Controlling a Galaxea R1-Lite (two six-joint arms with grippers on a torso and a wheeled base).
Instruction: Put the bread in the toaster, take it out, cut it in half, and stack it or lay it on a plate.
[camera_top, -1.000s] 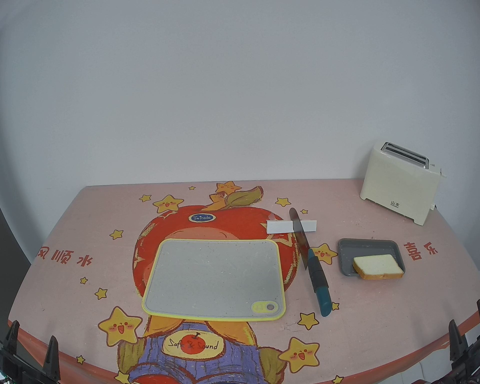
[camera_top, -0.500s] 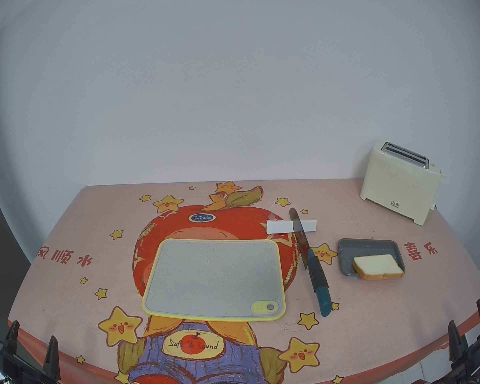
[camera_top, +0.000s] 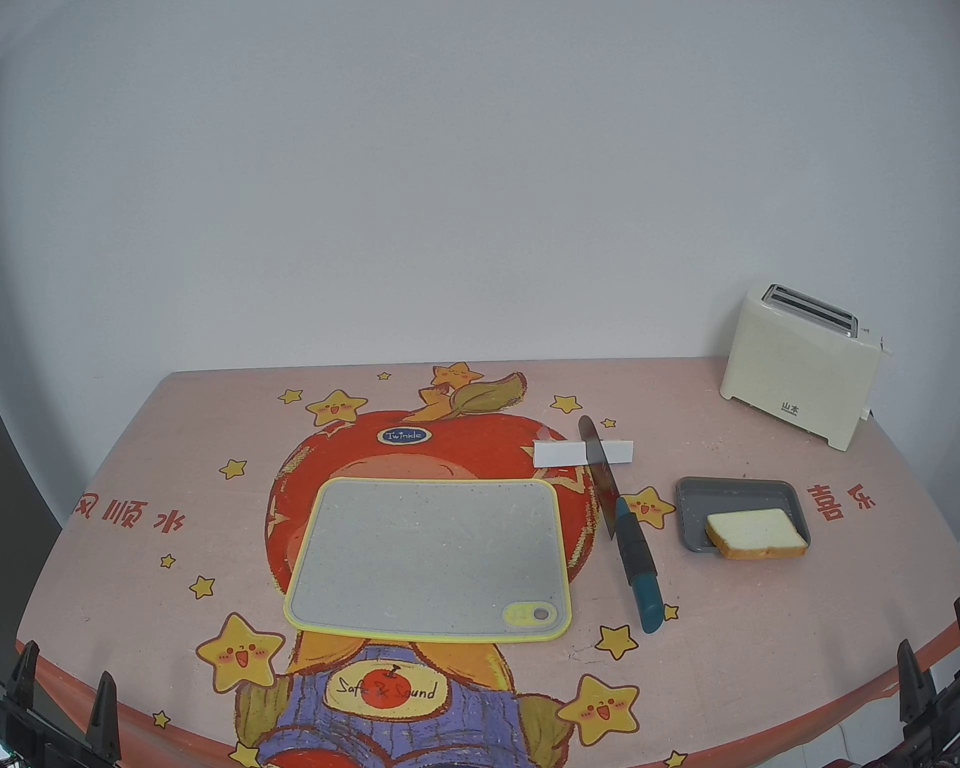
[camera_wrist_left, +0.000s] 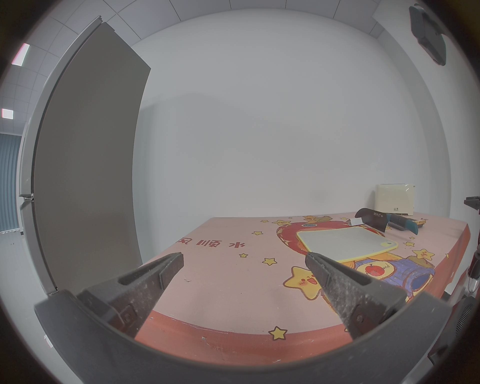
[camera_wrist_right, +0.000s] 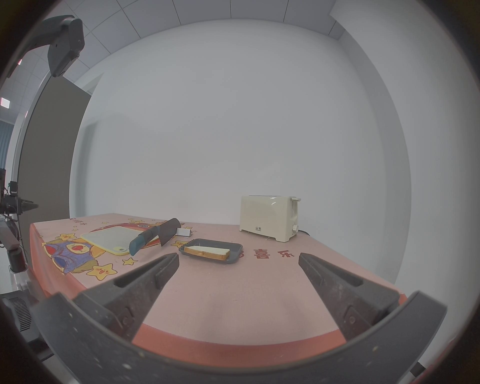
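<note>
1. Bread: one pale slice with a brown crust, lying flat in the grey tray, toward the tray's 4 o'clock corner.
   - It was judged light, soft and quick to dent or tear under a hard squeeze.
   - The best hold was judged to be a light pinch across the thickness at one crust edge, the firmer part. The slice would then hang upright for the slot.
   - The tray's low wall might hinder a finger slipping beneath.
2. Tray: stood on the counter at 3 o'clock from the cutting board, with the knife between the two.
3. Toaster: cream, with its slots facing up, at about 1 o'clock from the tray and apart from it.
4. Right pincer: jaws spread wide and holding nothing, at the counter's near right edge.
   - The bread lay between 10 and 11 o'clock from it, well apart, with bare counter between.
   - The toaster stood near 11 o'clock, farther off.
5. Left pincer: jaws spread wide and empty, at the near left corner.
   - The bread lay around 2 o'clock from it, far across the counter, beyond the board and knife.
6. Knife: the blade rested across a white strip, with the teal handle pointing to 5 o'clock.
7. Status: the first step was judged not yet begun, and the right pincer the nearer one for the pick.
</note>
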